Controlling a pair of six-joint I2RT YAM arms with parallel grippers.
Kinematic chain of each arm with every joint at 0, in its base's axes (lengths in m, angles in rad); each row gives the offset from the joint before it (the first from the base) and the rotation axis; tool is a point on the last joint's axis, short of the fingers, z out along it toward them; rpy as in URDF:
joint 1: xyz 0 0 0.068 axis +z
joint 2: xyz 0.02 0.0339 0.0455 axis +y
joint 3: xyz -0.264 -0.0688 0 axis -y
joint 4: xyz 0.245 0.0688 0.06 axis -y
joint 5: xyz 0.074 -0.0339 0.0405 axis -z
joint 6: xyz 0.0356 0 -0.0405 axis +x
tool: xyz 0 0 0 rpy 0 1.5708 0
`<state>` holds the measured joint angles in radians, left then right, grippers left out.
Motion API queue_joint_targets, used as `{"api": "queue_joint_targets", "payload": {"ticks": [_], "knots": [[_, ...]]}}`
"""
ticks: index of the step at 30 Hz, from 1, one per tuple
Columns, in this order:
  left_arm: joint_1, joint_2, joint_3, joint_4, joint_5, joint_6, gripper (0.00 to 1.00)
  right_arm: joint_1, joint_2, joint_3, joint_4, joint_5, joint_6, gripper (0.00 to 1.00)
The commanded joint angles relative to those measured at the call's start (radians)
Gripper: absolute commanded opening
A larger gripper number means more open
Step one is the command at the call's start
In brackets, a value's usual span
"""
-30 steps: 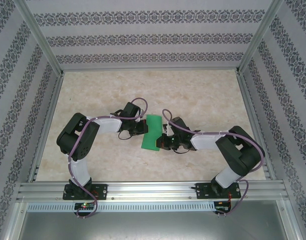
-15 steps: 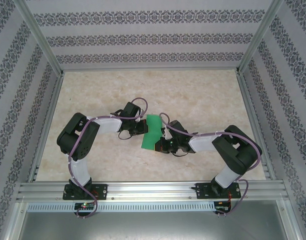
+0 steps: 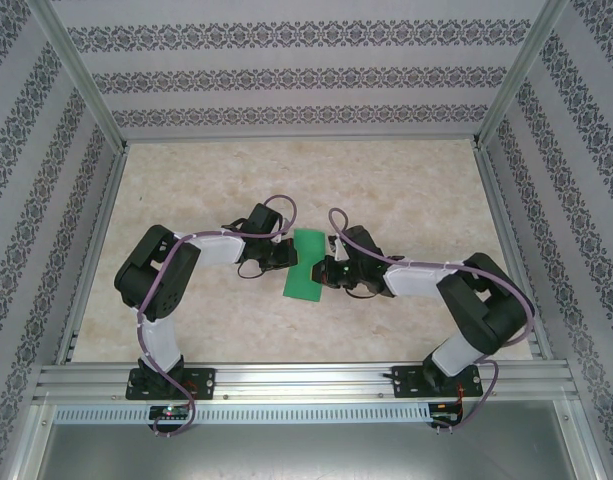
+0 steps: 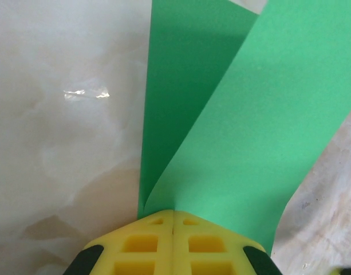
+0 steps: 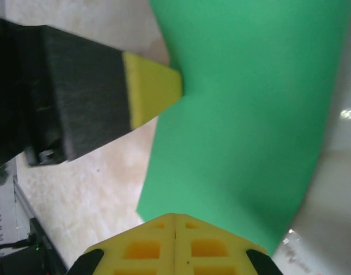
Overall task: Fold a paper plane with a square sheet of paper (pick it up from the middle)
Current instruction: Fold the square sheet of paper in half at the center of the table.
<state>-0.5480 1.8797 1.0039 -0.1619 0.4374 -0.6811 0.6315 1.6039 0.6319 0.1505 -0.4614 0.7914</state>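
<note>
First, check the top external view. The square sheet of paper [image 3: 305, 265], doubled into a narrow strip, lies mid-table [image 3: 416, 190] between the two arms. The left gripper [image 3: 284, 256] meets its left long edge and the right gripper [image 3: 324, 272] meets its right edge, so the strip is braced from both sides, probably for creasing.

Next, read the left wrist view. The yellow fingertips [image 4: 146, 243] are pressed together on the paper, and two green layers fan away from them, the upper one lifted. Judge this pinch as holding the loose edges together.

Finally, read the right wrist view. The right gripper's tips are closed at the sheet's near edge, but you cannot tell whether paper sits between them. The left gripper's yellow tip touches the opposite edge.
</note>
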Motion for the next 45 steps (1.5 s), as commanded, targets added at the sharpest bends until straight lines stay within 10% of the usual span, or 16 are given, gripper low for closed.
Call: {"api": "queue_joint_targets", "payload": {"ticks": [1, 45], "knots": [[-0.021, 0.066, -0.015, -0.108, -0.062, 0.031, 0.0, 0.01, 0.072, -0.026, 0.085, -0.022, 0.024, 0.06], [-0.024, 0.065, -0.013, -0.129, -0.066, 0.053, 0.0, -0.128, 0.153, 0.17, -0.069, -0.007, -0.064, 0.07]]}}
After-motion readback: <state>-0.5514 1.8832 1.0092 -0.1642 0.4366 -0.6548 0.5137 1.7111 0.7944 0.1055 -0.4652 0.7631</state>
